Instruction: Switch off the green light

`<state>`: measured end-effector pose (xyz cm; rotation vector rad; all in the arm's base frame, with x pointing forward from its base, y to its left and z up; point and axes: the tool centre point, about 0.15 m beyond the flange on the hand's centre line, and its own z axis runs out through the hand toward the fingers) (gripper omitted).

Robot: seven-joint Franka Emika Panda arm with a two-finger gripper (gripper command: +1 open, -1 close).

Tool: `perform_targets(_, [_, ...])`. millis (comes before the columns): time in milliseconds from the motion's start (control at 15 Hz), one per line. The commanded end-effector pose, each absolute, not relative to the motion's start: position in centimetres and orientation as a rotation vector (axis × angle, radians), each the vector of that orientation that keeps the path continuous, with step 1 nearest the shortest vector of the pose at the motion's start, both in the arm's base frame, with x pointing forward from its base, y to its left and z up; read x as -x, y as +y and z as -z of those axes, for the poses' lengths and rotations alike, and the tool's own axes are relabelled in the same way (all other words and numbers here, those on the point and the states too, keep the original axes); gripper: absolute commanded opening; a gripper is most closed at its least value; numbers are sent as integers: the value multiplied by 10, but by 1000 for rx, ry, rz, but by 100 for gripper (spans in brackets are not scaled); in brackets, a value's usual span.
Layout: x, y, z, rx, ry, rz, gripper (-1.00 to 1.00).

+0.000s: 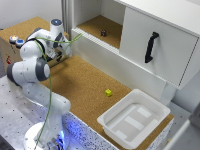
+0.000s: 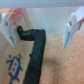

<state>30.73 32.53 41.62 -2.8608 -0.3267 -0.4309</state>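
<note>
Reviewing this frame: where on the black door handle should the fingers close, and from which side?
Grip the black handle at the middle of its upright bar, coming straight at the face of the white door, one finger each side. The bar is narrow, near vertical and seems to stand off the door.

One white bin [image 1: 134, 119], one yellow cube [image 1: 108, 92], two buttons [image 1: 16, 40]

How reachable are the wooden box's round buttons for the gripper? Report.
Probably reachable: the open gripper hangs near the round buttons on the wooden box, nothing visibly between them; a black handle runs ahead of it.
</note>
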Motion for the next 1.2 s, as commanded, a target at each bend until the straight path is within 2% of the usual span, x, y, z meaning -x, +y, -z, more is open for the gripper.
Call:
perform_targets(0, [-277,355,-474,2928,-739,319,100])
perform_targets(400, [-247,407,-505,2835,-1286,91,100])
perform_targets(800, [-195,463,-510,2705,-1704,1,100])
perform_targets(867, [-184,465,-509,2692,-1774,-17,-100])
perform_targets(1133, [-139,460,-507,2621,-1914,-78,-100])
